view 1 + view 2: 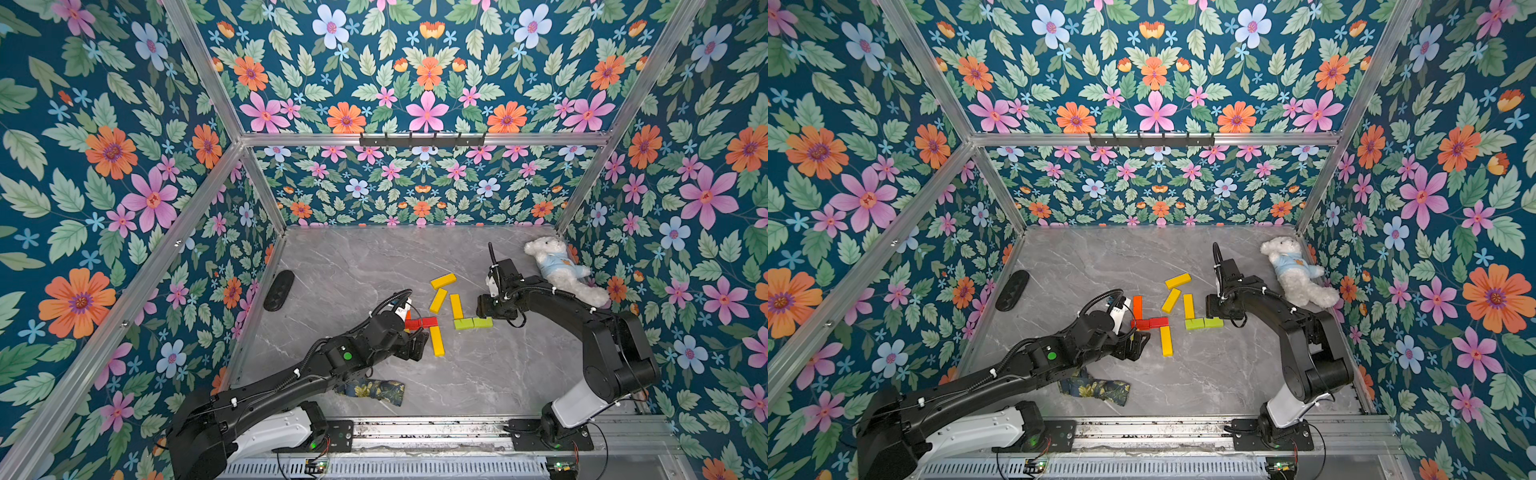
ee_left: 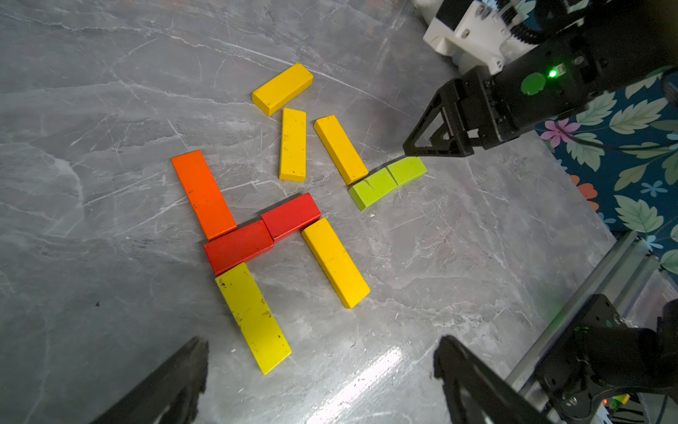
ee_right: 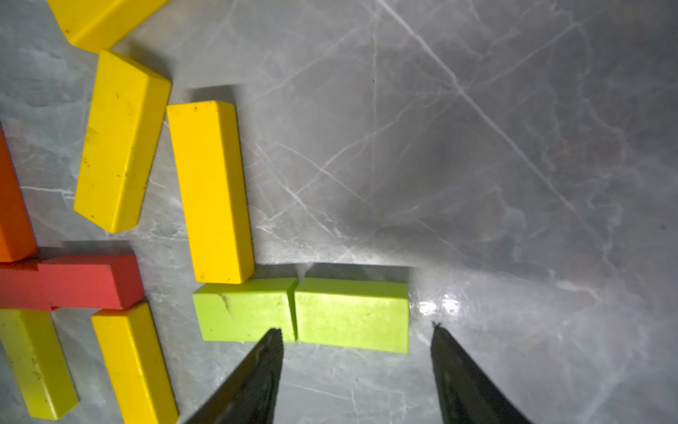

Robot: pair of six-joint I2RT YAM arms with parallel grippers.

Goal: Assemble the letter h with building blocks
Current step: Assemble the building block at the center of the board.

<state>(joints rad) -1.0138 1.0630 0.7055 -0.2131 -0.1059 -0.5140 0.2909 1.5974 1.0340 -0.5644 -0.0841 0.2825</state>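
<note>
Grey, marble-veined surface (image 1: 353, 257) with ten flat building blocks (image 1: 1166, 340) lying near its middle, in two clusters.

Cluster toward the left edge: two red blocks (image 2: 238, 247) lie end to end, roughly parallel to the front edge. An orange block (image 2: 203, 194) runs from their left end toward the far edge. A lime-yellow block (image 2: 253, 317) runs from the same end toward the front edge. An amber block (image 2: 335, 262) runs from their right end toward the front edge. All three abut the red pair.

Cluster toward the right edge: two green blocks (image 3: 245, 312) lie end to end. A second amber block (image 3: 211, 191) meets the long side of the left one at a right angle. Two yellow blocks (image 2: 292, 145) lie loose beyond, toward the far edge.

Right gripper (image 3: 356, 330): jaws spread, straddling the green block nearer the right edge and pinching nothing. One tip stands clear of that block's end. The other sits at the seam of the pair, where contact cannot be told.

Left gripper (image 2: 319, 352): jaws spread wide and empty, above the surface at the front end of the lime-yellow block, which it hides in both top views.

Also shown: a white plush bear (image 1: 557, 266) in the far right corner, a black oval object (image 1: 278, 291) by the left edge, and a dark floral cloth (image 1: 374, 390) near the front edge.
</note>
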